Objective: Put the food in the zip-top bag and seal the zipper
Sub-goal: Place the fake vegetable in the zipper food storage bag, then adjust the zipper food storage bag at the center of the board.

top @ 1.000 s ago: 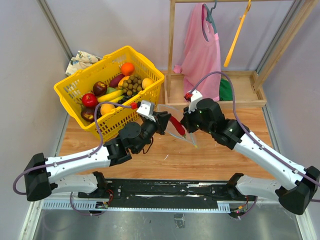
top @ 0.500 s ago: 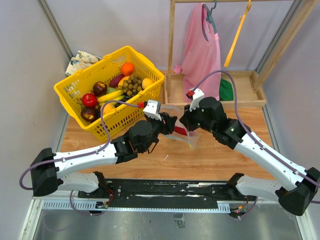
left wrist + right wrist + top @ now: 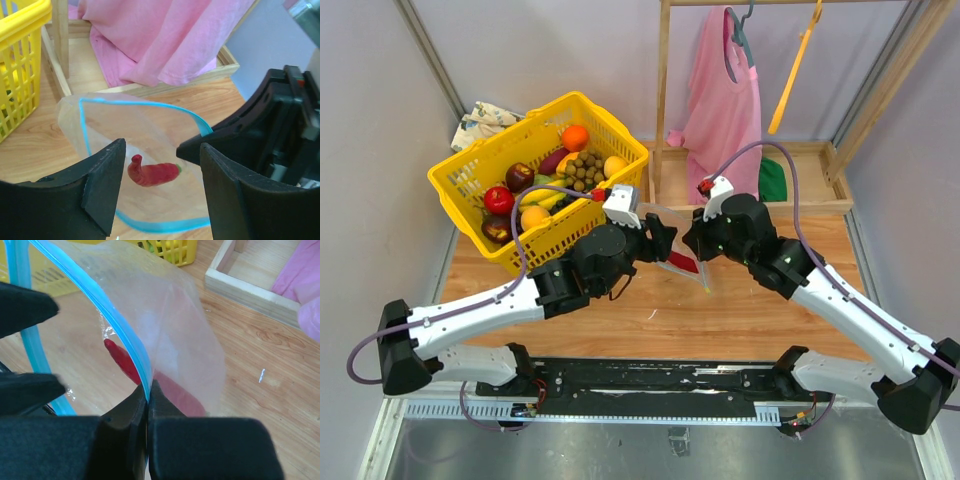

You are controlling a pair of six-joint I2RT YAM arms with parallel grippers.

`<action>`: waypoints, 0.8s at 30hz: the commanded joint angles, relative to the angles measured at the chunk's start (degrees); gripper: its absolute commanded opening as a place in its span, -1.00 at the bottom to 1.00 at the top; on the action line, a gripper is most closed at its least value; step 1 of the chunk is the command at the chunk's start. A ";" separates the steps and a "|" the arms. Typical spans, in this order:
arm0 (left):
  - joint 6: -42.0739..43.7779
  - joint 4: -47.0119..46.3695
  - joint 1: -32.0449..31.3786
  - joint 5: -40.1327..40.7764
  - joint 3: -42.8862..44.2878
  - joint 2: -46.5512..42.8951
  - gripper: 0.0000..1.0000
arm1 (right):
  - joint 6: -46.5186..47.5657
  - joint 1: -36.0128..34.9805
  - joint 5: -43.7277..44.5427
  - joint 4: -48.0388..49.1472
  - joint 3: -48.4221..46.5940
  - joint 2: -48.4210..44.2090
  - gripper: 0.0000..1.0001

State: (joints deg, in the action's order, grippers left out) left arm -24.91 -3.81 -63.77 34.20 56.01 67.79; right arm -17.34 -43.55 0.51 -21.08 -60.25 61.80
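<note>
The clear zip-top bag (image 3: pixel 150 130) hangs open over the wooden table. My right gripper (image 3: pixel 147 390) is shut on its blue zipper (image 3: pixel 120 325) and holds the mouth up. A red chili (image 3: pixel 152 172) lies inside the bag, free of any finger. My left gripper (image 3: pixel 161 150) stands open just above the bag's mouth, with the chili showing below between its black fingers (image 3: pixel 102 185). In the top view both grippers meet at mid-table, the left gripper (image 3: pixel 665 240) beside the right gripper (image 3: pixel 695 245). More food (image 3: pixel 582 170) fills the yellow basket.
The yellow basket (image 3: pixel 470 170) stands at the back left, close behind my left arm. A wooden rack with a pink garment (image 3: pixel 725 100) and a wooden tray base (image 3: pixel 800 180) stand right behind the bag. A folded cloth (image 3: pixel 480 120) lies behind the basket.
My left gripper carried the red chili over the bag's mouth and opened; the chili dropped into the bag. The right gripper kept its hold on the zipper edge.
</note>
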 commanded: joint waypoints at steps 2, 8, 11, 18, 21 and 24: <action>-5.01 10.37 -0.45 -3.74 3.89 -4.14 0.30 | -1.67 1.70 2.53 -0.74 0.46 -0.83 -0.99; -10.18 15.34 -0.46 -5.01 3.64 -6.12 0.30 | -2.50 2.31 2.83 -0.80 0.66 -0.82 -0.99; -12.15 15.52 -0.46 -5.12 2.58 -6.52 0.30 | -2.47 2.33 2.78 -0.73 0.67 -0.85 -0.99; -14.73 19.10 -0.45 -2.23 2.34 -6.08 0.28 | -2.51 2.43 2.93 -0.73 0.95 -0.87 -0.99; -15.18 19.45 -0.47 -1.12 1.66 -6.29 0.26 | -2.38 2.54 3.22 -0.79 1.14 -0.90 -0.99; -14.43 18.77 -0.48 -1.72 1.70 -5.42 0.22 | -2.39 2.51 2.74 -0.53 1.27 -0.92 -0.99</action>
State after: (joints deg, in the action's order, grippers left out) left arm -38.72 14.90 -63.83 30.94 58.11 62.15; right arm -19.29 -42.19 2.13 -21.47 -59.68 61.73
